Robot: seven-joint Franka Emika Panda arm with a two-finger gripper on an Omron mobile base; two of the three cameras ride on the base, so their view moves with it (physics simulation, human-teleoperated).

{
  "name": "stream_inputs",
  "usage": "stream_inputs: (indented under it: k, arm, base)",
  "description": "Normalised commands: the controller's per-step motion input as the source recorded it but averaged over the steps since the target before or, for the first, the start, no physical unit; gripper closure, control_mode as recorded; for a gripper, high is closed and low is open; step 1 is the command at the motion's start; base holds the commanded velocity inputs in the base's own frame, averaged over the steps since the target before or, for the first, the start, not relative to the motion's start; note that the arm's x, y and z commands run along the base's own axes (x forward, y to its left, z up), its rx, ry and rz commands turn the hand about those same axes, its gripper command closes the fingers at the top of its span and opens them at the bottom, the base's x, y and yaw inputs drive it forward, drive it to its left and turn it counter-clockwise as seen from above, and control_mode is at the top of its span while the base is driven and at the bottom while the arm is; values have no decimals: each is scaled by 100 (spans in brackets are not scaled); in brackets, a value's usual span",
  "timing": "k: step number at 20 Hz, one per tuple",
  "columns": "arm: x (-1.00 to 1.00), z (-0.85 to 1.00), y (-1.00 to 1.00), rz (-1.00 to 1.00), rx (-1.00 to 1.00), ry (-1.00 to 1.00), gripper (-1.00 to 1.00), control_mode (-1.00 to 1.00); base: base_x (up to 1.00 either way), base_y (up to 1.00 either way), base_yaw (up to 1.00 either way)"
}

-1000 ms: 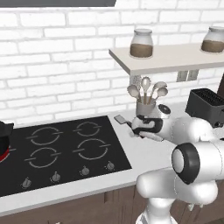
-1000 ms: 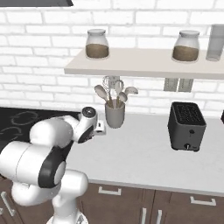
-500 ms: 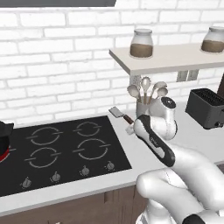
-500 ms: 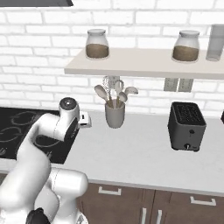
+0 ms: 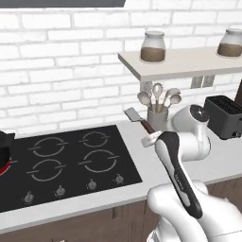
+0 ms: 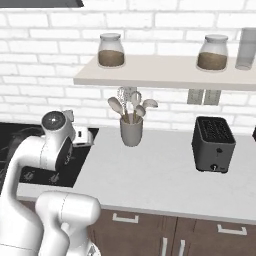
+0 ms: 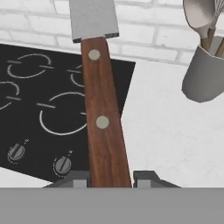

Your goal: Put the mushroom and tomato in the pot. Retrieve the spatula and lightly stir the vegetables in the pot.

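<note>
Holding the spatula (image 7: 103, 109) by the lower end of its reddish-brown handle, my end effector (image 7: 111, 178) is clamped narrow on it, one dark finger on each side of the wood. In the hand view the handle runs away from me, two pale rivets along it, up to the flat grey blade near the top edge. From the left base view the spatula (image 5: 137, 118) is lifted clear of the bench (image 5: 142, 170), blade tilted up toward the brick wall, just left of the utensil holder (image 5: 157, 118). Below it lies the black cooktop (image 5: 66, 163) with its four ring burners and a row of knobs along the front. The pot (image 5: 4, 142) sits at the far left edge of that view, well apart from the spatula. A toaster (image 6: 214, 144) stands on the bench to the right, and two jars (image 6: 111, 50) rest on the shelf (image 6: 165, 75) above.
</note>
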Motion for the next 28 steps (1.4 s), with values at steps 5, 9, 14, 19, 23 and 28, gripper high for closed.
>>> stream_inputs:
  k: [5, 9, 14, 19, 23, 28]
  arm:
    - [-1, 0, 0, 0, 0, 0, 100, -100]
    - [0, 0, 0, 0, 0, 0, 100, -100]
    - [-6, 0, 1, 0, 0, 0, 100, -100]
    - [0, 0, 0, 0, 0, 0, 100, 100]
    - [0, 0, 0, 0, 0, 0, 100, 100]
    - [0, 0, 0, 0, 0, 0, 100, 100]
  base:
    - [0, 0, 0]
    - [0, 0, 0]
    - [0, 0, 0]
    - [-55, 50, 4]
    - [-13, 87, 1]
    - [5, 100, 0]
